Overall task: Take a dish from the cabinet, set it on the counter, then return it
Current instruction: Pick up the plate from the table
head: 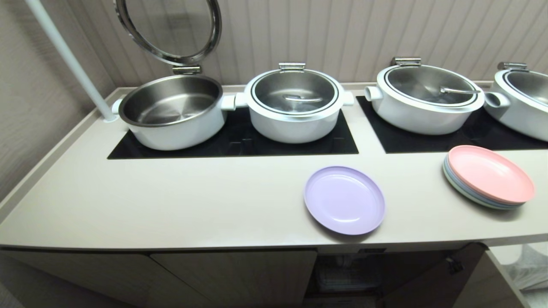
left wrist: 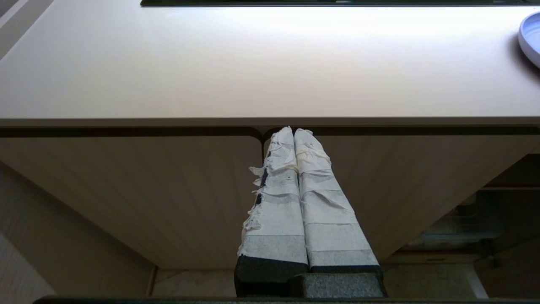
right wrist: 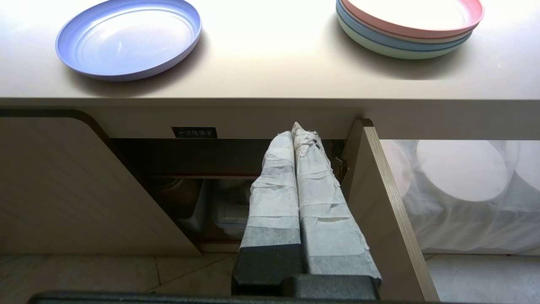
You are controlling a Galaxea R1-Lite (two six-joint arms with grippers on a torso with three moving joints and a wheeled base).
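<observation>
The lavender dish [head: 344,199] [right wrist: 129,38] lies flat on the beige counter [head: 171,201] near its front edge; its rim shows in the left wrist view [left wrist: 530,38]. Below it the cabinet [right wrist: 190,185] stands open, its right door [right wrist: 386,211] swung out. My right gripper [right wrist: 294,130] hangs shut and empty below the counter edge, in front of the opening. My left gripper [left wrist: 294,131] is shut and empty too, before the closed doors [left wrist: 168,190] further left. Neither arm shows in the head view.
A pink-topped stack of pastel plates [head: 489,176] sits right of the dish. White pots [head: 295,105] stand on black cooktop panels [head: 233,143] behind; the leftmost pot [head: 171,111] has its lid raised. Containers [right wrist: 230,207] sit inside the cabinet. White discs under clear plastic lie to the right.
</observation>
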